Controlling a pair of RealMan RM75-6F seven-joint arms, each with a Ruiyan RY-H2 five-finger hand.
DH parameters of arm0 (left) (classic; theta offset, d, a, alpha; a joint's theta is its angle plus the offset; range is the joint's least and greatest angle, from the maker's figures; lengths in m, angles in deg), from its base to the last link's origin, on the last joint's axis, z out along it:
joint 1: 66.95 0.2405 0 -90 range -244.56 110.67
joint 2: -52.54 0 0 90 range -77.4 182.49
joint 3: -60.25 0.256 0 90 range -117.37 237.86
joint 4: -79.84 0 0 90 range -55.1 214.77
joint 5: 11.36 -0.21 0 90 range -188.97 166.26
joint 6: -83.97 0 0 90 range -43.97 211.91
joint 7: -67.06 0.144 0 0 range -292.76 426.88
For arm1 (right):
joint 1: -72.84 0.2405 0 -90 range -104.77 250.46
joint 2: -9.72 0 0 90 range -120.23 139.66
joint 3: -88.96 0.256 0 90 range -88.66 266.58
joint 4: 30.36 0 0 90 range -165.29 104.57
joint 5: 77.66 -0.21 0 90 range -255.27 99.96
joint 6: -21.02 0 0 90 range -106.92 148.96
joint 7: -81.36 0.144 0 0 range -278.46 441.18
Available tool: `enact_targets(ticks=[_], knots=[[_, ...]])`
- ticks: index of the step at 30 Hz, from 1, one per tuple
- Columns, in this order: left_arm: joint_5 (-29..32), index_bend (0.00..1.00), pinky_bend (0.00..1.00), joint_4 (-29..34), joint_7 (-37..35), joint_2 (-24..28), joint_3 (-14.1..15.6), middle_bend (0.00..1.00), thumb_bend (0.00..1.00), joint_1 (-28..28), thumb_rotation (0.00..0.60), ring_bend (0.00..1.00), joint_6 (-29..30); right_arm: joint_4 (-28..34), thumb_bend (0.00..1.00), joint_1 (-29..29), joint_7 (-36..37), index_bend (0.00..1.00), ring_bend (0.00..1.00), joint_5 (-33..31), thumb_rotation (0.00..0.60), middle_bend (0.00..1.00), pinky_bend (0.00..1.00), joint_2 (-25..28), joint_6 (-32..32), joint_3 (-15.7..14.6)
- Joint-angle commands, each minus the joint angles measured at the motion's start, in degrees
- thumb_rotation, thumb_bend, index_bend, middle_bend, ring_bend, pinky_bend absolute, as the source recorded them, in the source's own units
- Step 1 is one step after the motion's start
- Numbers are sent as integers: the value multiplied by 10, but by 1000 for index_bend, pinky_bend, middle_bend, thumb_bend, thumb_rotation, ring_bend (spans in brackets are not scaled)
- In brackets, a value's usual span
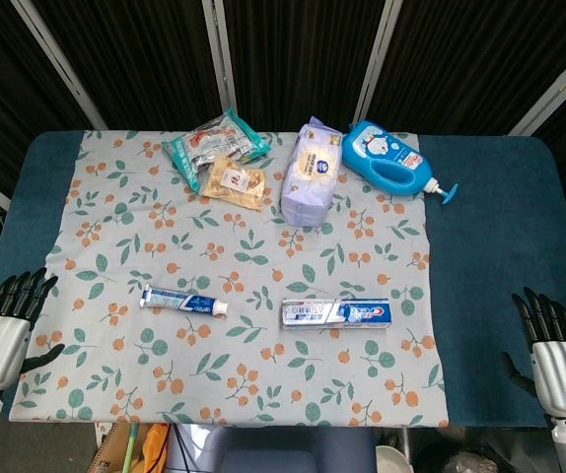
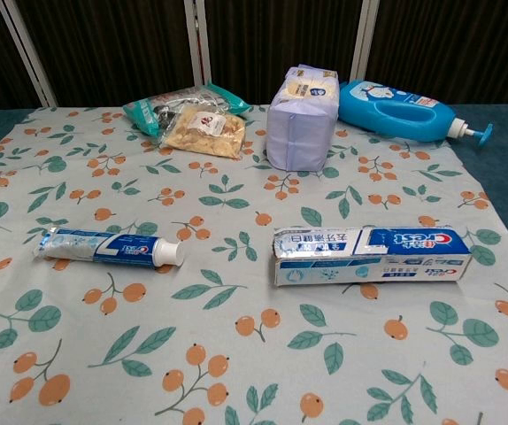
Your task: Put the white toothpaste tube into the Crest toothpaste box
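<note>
White toothpaste tube (image 1: 183, 301): flat on cloth, nine o'clock of Crest box (image 1: 335, 313), apart, cap toward box. Left hand (image 1: 5, 330), right hand (image 1: 556, 350): fingers spread, empty. Advised: left hand grips tube mid-body, right steadies box.

Far edge of the floral cloth (image 1: 96, 256) on the counter, left to right: green snack packet (image 1: 214, 144), clear snack bag (image 1: 234, 182), lilac tissue pack (image 1: 312, 169), blue pump bottle (image 1: 393, 161) on its side
</note>
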Motion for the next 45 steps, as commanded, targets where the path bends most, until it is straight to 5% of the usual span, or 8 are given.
enact_targets(ticks=[1, 18, 27, 36, 45], knots=[[0, 0, 40, 0, 0, 0, 0, 0, 72, 0, 600, 0, 0, 0, 322, 0, 0, 0, 0, -1, 600, 0, 87, 0, -1, 0], [3, 0, 40, -1, -1, -1, 0, 0, 72, -3, 600, 0, -7, 16, 322, 8, 0, 0, 0, 4, 600, 0, 87, 2, -5, 4], [13, 0, 40, 4, -3, -1, -3, 0, 72, -7, 600, 0, -18, 135, 322, 78, -44, 0, 0, 14, 600, 0, 87, 12, -100, 21], [14, 0, 40, 6, -10, 5, -1, 0, 72, -6, 600, 0, -20, 210, 323, 176, -186, 0, 3, -86, 600, 30, 87, -58, -247, 60], [15, 0, 40, 13, -17, 11, 4, 0, 72, -8, 600, 0, -29, 188, 322, 246, -301, 0, 54, -213, 600, 96, 112, -161, -303, 90]])
